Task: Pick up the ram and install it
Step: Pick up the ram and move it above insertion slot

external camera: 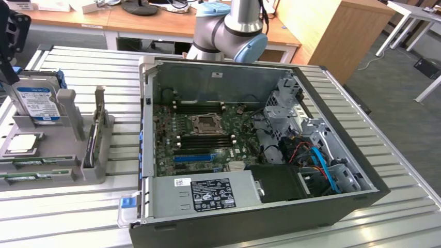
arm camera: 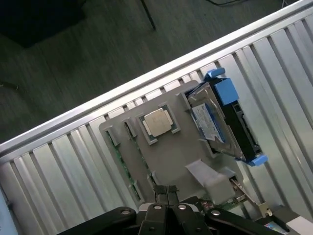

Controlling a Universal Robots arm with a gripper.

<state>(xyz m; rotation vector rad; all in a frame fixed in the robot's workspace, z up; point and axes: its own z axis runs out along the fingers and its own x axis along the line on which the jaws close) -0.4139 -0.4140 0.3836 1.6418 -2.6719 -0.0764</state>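
The ram shows as thin green sticks [external camera: 34,175] lying in slots at the near edge of a grey holder [external camera: 62,155] on the exterior view's left. In the wrist view the ram's green edge [arm camera: 128,169] runs along the side of the same holder [arm camera: 171,152]. My gripper [arm camera: 167,192] hovers above the holder with its fingers pressed together and nothing between them. In the exterior view the gripper [external camera: 10,70] is a dark shape at the far left edge, above the holder's back part. The open computer case [external camera: 148,129] lies in the middle with its motherboard [external camera: 200,134] exposed.
The holder also carries a silver hard drive with a blue-white label [external camera: 38,103], a square processor [arm camera: 157,122] and an upright card [external camera: 93,137]. The arm's base [external camera: 231,36] stands behind the case. The slatted metal table [external camera: 69,217] ends close to the holder; floor lies beyond.
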